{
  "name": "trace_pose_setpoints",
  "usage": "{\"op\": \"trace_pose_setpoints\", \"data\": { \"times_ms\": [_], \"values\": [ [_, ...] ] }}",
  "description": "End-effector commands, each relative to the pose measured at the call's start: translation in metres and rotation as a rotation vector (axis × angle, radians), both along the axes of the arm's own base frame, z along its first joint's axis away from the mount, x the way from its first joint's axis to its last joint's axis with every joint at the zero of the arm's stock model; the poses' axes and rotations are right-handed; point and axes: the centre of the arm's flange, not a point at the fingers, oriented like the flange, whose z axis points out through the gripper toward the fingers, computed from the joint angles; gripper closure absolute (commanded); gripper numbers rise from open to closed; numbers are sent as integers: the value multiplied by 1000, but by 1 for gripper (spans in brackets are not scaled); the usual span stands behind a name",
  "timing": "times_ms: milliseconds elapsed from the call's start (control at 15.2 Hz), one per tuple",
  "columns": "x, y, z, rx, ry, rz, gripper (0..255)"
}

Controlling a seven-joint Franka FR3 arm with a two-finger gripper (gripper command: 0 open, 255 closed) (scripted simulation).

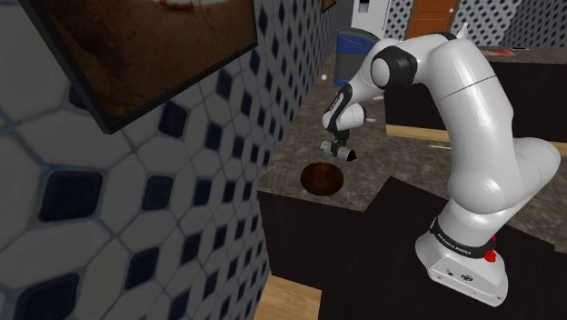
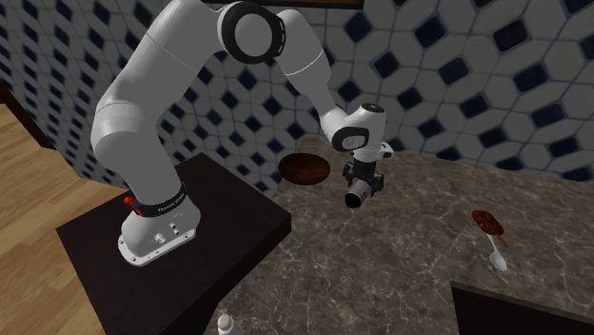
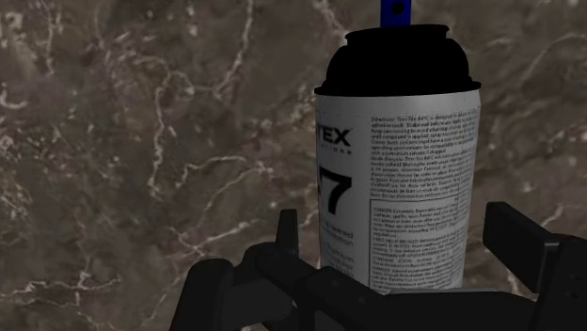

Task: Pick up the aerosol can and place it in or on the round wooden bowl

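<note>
Where the aerosol can sits between the two black fingers, you can see gaps on either side of its lower body, so your gripper is open around the can and has nothing else in it. The can has a white label covered in black print, a black shoulder and a blue nozzle at its tip.

In the second exterior view you find the can poking out below the gripper, on its side, with one round end turned toward the camera, with the dark veined stone counter behind it. You cannot tell whether it is touching the surface or clear of it.

The round bowl, dark brown and shallow, rests on the counter next to the tiled wall, to that view's left of the can and apart from it. In the shoulder view the can and gripper are just beyond and to the right of the bowl.

Further out, you have the white arm rising from the black stand. A framed picture hangs on the wall of white and dark blue tiles.
</note>
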Motion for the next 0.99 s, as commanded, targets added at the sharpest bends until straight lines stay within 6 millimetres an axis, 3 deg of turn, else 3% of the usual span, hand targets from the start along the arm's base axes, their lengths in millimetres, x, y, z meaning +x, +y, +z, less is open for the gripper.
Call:
{"op": "trace_pose_setpoints", "data": {
  "times_ms": [0, 66, 660, 924],
  "values": [
    [0, 0, 0, 0, 0, 0, 0],
    [0, 0, 0, 0, 0, 0, 255],
    [0, 0, 0, 0, 0, 0, 255],
    [0, 0, 21, 0, 0, 0, 255]
  ]
}}
